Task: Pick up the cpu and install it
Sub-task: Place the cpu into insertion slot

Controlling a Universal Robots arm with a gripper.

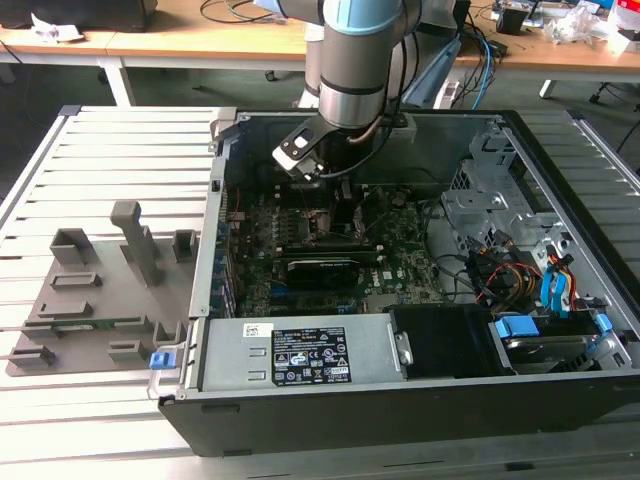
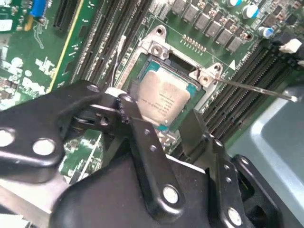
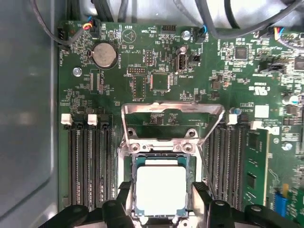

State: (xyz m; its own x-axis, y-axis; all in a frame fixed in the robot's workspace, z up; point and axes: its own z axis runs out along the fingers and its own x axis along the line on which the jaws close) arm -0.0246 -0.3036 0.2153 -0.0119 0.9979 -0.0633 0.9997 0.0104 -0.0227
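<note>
Motherboard (image 3: 161, 71) — cpu (image 3: 160, 187) (socketed) between tool's (image 3: 161, 192) fingers (image 3: 124, 194)

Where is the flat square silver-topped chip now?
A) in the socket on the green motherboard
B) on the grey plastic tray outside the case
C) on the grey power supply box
A: the silver-topped square cpu lies in the socket of the green motherboard, metal frame open.

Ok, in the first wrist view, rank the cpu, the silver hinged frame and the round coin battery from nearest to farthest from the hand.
1. cpu: right at the hand.
2. silver hinged frame: just beyond the cpu, swung open.
3. round coin battery: farthest, past the frame, near the edge of the board.
</note>
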